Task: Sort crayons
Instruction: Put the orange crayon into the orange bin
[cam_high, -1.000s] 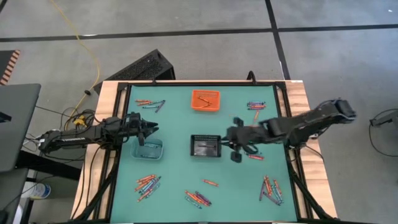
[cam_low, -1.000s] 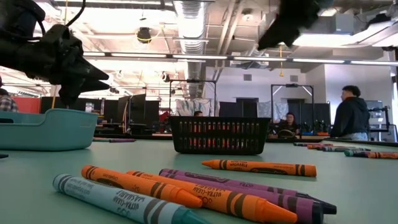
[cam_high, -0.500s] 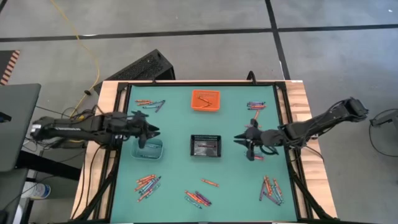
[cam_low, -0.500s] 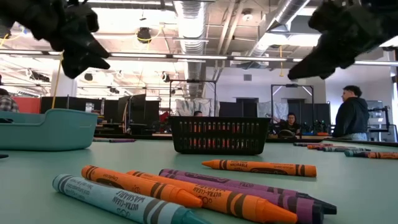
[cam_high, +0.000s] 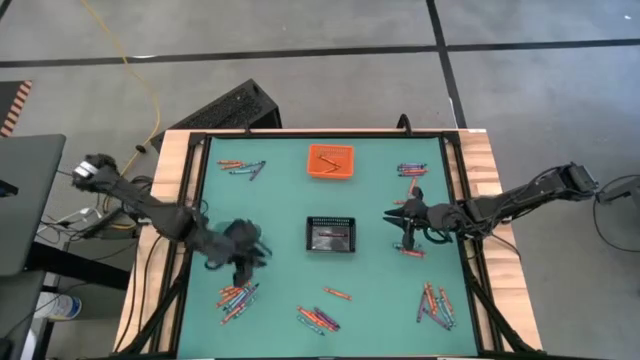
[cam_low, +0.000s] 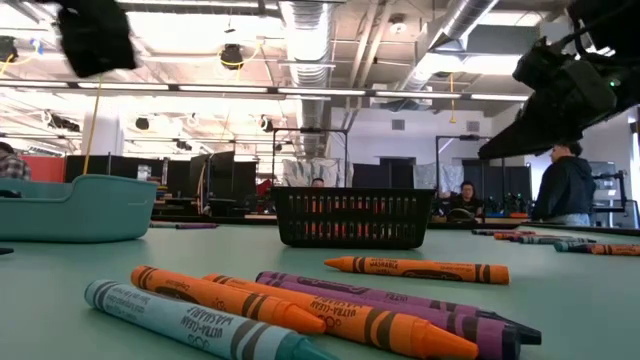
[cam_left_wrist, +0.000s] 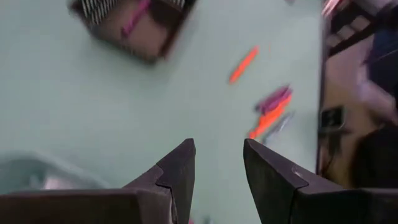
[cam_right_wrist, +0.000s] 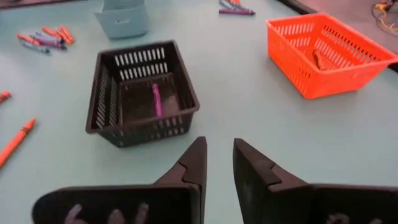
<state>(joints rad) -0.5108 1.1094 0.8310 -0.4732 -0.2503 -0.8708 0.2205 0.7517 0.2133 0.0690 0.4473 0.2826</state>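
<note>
Crayons lie in loose groups on the green table: far left (cam_high: 241, 167), far right (cam_high: 411, 170), near left (cam_high: 237, 296), near middle (cam_high: 318, 318) and near right (cam_high: 436, 303). My left gripper (cam_high: 243, 262) hangs blurred above the table between the teal bin (cam_low: 65, 208) and the near-left group. It is open and its fingers (cam_left_wrist: 180, 171) have nothing between them. My right gripper (cam_high: 395, 215) is in the air to the right of the black bin (cam_high: 331, 233). It points at the bin, open by a narrow gap (cam_right_wrist: 217, 149) and empty.
The black bin holds one purple crayon (cam_right_wrist: 155, 99). An orange bin (cam_high: 331, 160) with orange crayons stands at the far middle. A single orange crayon (cam_high: 337, 293) lies near the middle, and a few more (cam_high: 411, 251) lie under my right arm. People stand in the room beyond the table.
My left gripper has risen from over the teal bin and swung toward the table's near edge, toward the near-left crayons. My right gripper has drawn back from beside the black bin toward the table's right edge and has come lower. Neither gap has changed.
</note>
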